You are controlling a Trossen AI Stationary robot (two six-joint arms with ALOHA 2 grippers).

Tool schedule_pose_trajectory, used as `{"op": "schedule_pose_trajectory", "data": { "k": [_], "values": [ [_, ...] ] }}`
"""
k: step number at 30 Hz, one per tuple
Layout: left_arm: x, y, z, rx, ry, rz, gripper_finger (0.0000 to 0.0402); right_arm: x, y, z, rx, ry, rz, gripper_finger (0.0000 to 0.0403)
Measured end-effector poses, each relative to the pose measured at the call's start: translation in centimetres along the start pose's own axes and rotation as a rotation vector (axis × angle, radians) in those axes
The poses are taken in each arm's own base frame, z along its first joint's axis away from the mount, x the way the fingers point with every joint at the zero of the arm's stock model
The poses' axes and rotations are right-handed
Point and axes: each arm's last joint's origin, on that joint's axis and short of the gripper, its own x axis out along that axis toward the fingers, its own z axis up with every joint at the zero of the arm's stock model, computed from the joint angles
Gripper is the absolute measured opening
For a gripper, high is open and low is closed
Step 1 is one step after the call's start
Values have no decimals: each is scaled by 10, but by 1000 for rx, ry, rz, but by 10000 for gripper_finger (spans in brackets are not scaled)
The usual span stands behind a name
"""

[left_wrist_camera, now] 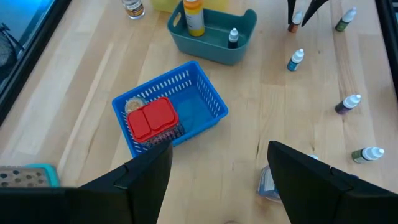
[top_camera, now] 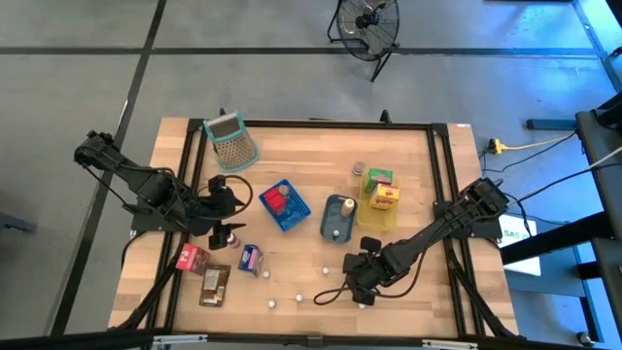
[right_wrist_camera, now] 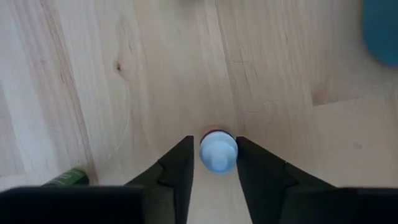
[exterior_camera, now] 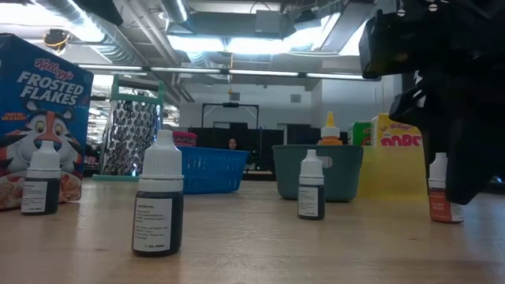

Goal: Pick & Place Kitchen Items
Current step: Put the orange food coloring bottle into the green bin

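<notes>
- Small dropper bottle (right_wrist_camera: 218,151), white cap, stands upright on the wooden counter (right_wrist_camera: 93,74) near its front edge, right of centre, in front of the teal tray (top_camera: 337,218).
- Right gripper (right_wrist_camera: 213,163) is down over it; fingers (right_wrist_camera: 177,168) sit on either side of the cap, pinching or just about touching it.
- Other dropper bottles stand scattered along the counter front, e.g. a dark one (exterior_camera: 158,197).
- Left gripper (left_wrist_camera: 217,168) hovers with its fingers spread, near the blue basket (left_wrist_camera: 205,102) holding a red box (left_wrist_camera: 151,118).
</notes>
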Motion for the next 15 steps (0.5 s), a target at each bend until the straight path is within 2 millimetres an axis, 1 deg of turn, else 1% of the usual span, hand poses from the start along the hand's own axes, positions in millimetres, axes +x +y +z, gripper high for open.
{"op": "schedule_pose_trajectory", "data": {
  "k": [7,15],
  "values": [
    [0,0,0,0,0,0,260,0,0,0,0,-2,2,82],
    [0,0,0,0,0,0,260,0,3,3,10,-32,31,78]
  ]
}}
